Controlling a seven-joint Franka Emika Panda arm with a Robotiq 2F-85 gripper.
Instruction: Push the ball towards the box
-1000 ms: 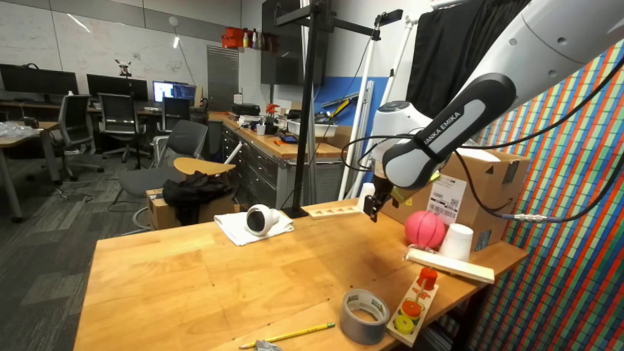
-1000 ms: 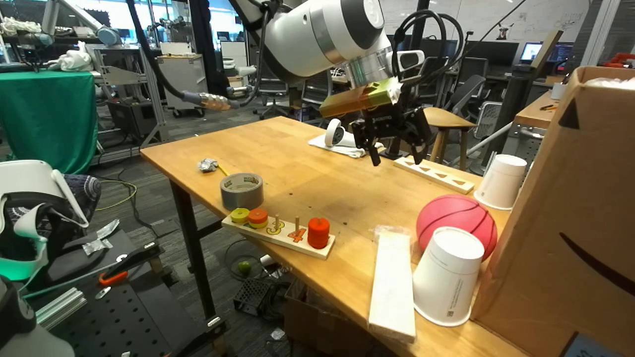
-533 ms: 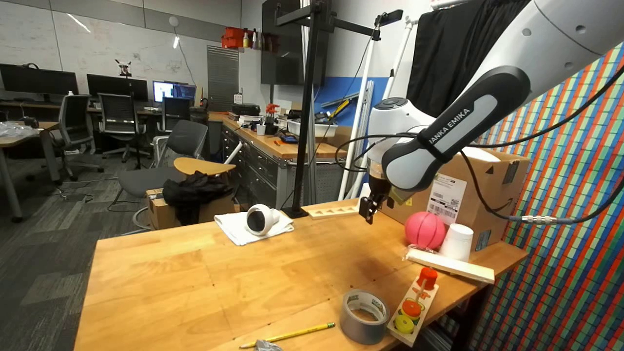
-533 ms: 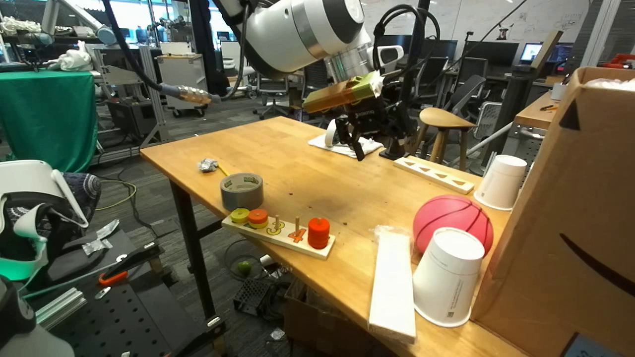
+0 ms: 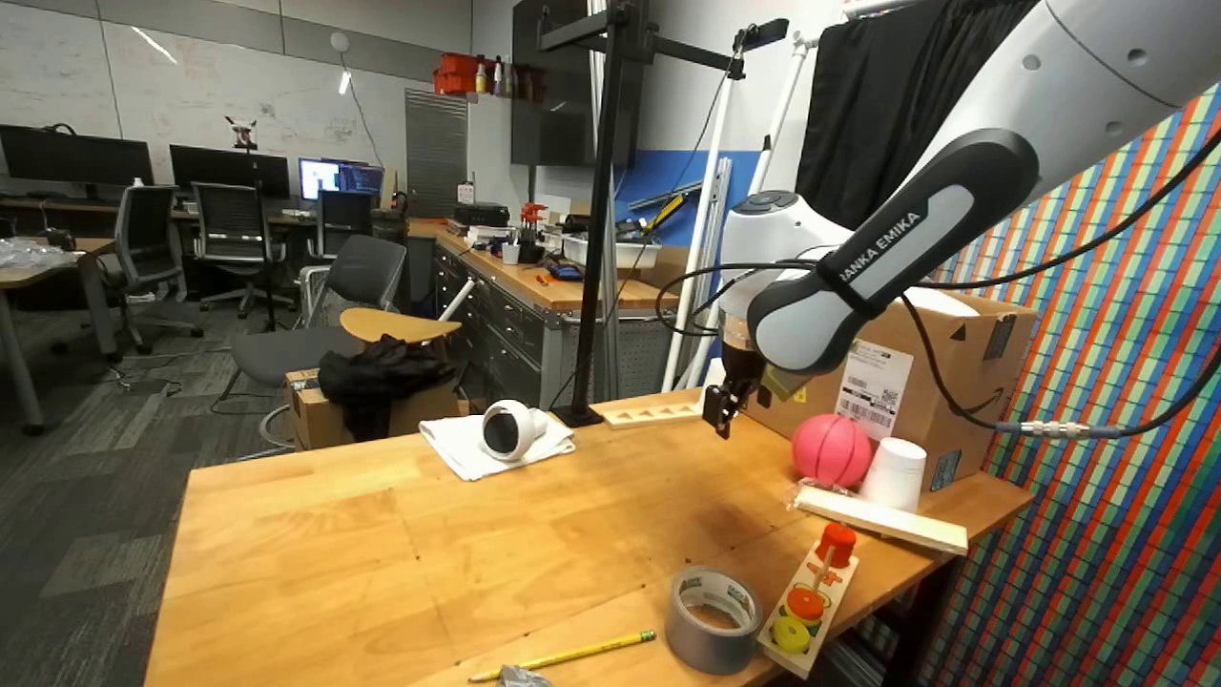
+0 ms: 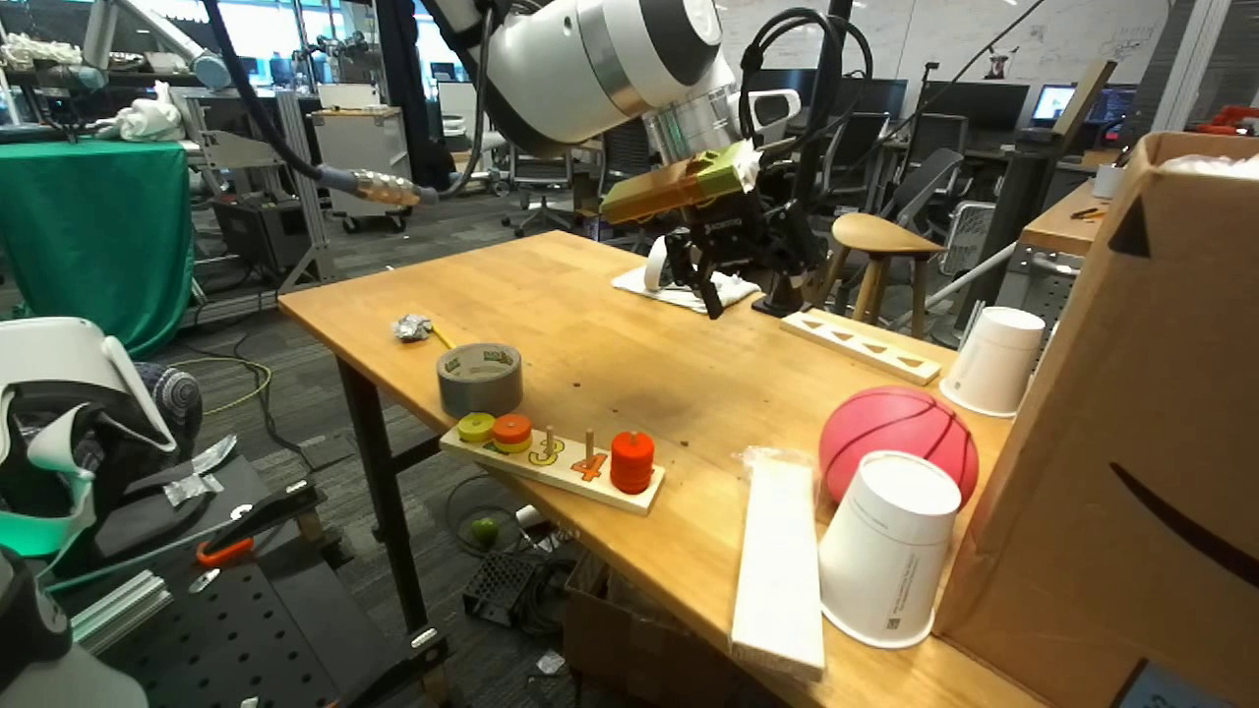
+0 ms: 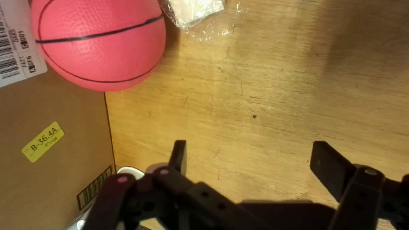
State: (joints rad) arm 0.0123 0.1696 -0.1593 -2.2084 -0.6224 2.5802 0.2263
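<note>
Ball (image 7: 99, 44) lies on the table (image 7: 255, 80) just beside the box (image 7: 73, 105), before its white label (image 7: 19, 57); whether they touch, I cannot say surely. The tool (image 7: 249, 153) hangs well apart from the ball, released, its fingers (image 7: 179, 155) spread and nothing between them. By its looks, I suppose this ball is light and hollow, a little soft, and hardly fragile. The pebbled skin should give good friction, but a round thing rolls easily. To grasp it is not necessary, and it may be too wide for the tool. Better is to press at middle height, on the side opposite to the box, slowly; otherwise it could turn aside against the white cup (image 6: 890, 551)
</note>
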